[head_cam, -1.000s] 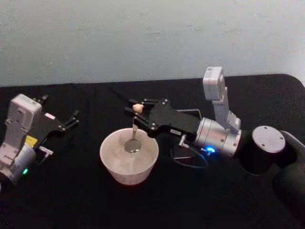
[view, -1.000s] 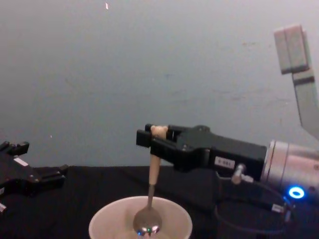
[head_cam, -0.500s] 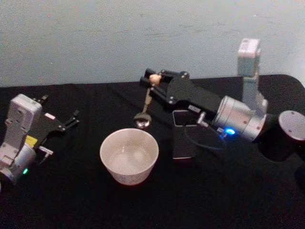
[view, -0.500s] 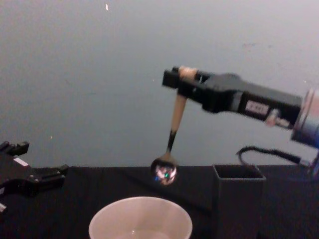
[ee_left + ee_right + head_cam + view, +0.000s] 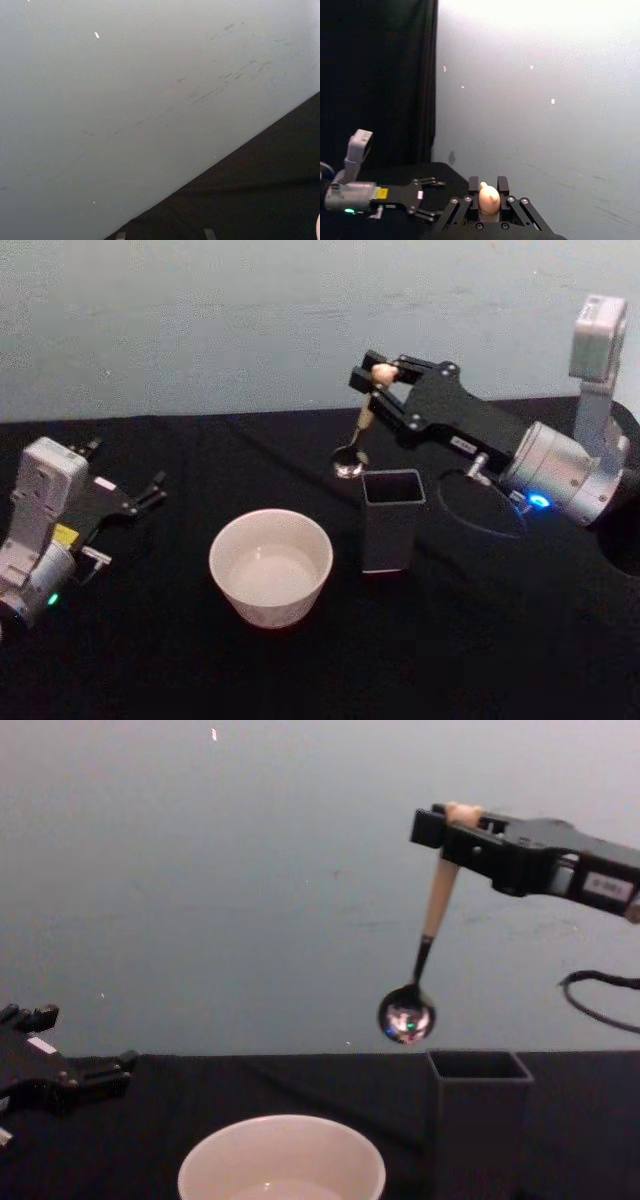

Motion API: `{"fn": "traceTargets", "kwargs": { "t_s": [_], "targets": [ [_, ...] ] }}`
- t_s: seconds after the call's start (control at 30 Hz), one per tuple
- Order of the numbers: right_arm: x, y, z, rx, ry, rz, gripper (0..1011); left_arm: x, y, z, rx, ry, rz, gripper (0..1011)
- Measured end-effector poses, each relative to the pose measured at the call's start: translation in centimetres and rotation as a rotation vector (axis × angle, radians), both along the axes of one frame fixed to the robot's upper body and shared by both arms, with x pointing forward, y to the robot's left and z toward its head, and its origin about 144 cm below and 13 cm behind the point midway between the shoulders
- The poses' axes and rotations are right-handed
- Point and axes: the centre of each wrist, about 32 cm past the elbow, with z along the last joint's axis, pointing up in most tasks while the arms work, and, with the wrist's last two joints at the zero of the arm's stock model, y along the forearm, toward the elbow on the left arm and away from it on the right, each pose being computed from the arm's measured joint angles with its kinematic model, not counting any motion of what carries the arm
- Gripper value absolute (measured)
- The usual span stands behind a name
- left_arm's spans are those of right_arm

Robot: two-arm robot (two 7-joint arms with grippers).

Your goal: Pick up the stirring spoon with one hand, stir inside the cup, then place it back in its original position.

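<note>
The black table (image 5: 480, 650) is carrying the things. The right tool (image 5: 375, 375) is hovering above it, clenching the stirring spoon (image 5: 433, 915) by its bear-head top. The left tool (image 5: 140, 498) is sitting low at the left, fingers parted. The cup (image 5: 271, 578) is standing mid-table, with the dark square holder (image 5: 390, 522) just beside it. The spoon's bowl is hanging in the air near the holder's rim.

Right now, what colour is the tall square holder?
Tall square holder: dark grey, best in head view.

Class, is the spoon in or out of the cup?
Out: the right gripper holds the spoon in the air, apart from the cup. Left gripper lies parked.
</note>
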Motion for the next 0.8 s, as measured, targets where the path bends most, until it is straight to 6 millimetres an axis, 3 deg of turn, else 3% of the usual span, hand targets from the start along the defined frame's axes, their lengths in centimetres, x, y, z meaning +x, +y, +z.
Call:
{"fn": "traceTargets", "kwargs": {
  "t_s": [0.3, 0.8],
  "targets": [
    [-0.8, -1.5, 0.1, -0.03, -0.001, -0.062, 217, 0.0, 0.0, 0.0, 0.0, 0.0, 0.0, 1001],
    [-1.5, -2.3, -0.7, -0.071, 0.053, -0.103, 217, 0.0, 0.0, 0.0, 0.0, 0.0, 0.0, 1001]
  ]
}}
